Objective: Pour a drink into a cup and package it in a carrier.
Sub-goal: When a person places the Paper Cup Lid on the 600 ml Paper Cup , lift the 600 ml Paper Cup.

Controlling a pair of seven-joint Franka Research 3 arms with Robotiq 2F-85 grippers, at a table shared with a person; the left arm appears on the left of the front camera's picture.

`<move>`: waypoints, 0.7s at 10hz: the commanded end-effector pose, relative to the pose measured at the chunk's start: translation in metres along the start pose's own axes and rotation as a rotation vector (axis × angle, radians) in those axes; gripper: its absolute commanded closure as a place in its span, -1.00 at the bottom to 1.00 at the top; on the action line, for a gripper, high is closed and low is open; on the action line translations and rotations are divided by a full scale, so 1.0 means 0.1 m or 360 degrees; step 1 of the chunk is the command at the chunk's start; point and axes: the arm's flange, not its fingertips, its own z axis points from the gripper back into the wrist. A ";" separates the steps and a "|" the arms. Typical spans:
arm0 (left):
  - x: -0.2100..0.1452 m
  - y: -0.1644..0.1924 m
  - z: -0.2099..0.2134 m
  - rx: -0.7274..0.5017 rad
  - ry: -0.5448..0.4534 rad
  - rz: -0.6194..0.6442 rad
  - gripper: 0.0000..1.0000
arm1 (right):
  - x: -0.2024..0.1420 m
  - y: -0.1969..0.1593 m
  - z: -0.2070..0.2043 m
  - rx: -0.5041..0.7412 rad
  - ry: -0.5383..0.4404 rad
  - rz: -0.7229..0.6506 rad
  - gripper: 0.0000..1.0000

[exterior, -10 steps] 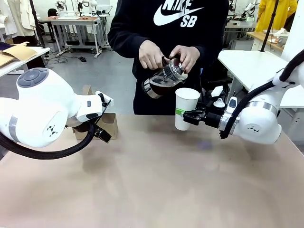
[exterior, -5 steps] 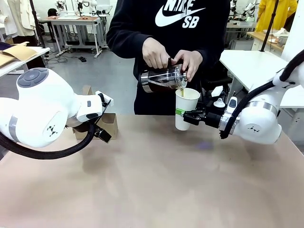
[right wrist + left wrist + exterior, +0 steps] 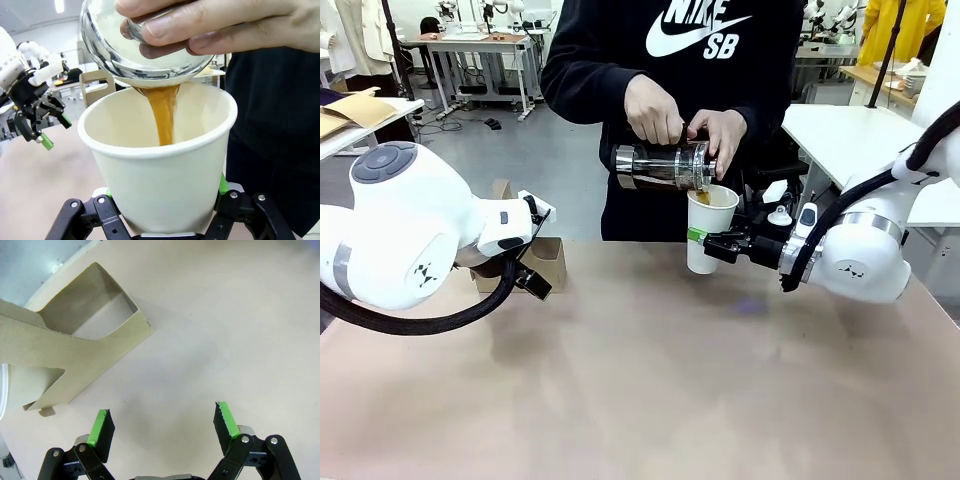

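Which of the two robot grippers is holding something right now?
The right gripper: its jaws are shut on the white cup under the poured drink. The left gripper hangs open above the table beside the carrier, empty.

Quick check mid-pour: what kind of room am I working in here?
Probably a lab or workshop, not a café: work tables on a bare grey floor, with cables trailing underneath.

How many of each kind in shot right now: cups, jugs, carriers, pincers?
cups: 2
press jug: 1
carrier: 1
pincers: 2 (left pincer, right pincer)
Total: 6
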 end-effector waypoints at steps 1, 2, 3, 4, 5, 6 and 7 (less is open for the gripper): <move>0.00 0.00 0.01 -0.0002 -0.0002 0.0002 -1.00 | 0.03 0.04 0.02 -0.0002 -0.0003 0.0002 -0.54; 0.00 0.00 0.01 -0.0002 -0.0002 0.0002 -1.00 | 0.03 0.04 0.02 -0.0002 -0.0003 0.0002 -0.54; 0.00 0.00 0.01 -0.0002 -0.0002 0.0002 -1.00 | 0.03 0.04 0.02 -0.0002 -0.0003 0.0002 -0.54; 0.00 0.00 0.01 -0.0002 -0.0002 0.0002 -1.00 | 0.03 0.04 0.02 -0.0002 -0.0003 0.0002 -0.54; 0.00 0.00 0.01 -0.0002 -0.0002 0.0002 -1.00 | 0.03 0.04 0.02 -0.0002 -0.0003 0.0002 -0.54; 0.00 0.00 0.01 -0.0002 -0.0002 0.0002 -1.00 | 0.03 0.04 0.02 -0.0002 -0.0003 0.0002 -0.54; 0.00 0.00 0.01 -0.0002 -0.0002 0.0002 -1.00 | 0.03 0.04 0.02 -0.0002 -0.0003 0.0002 -0.54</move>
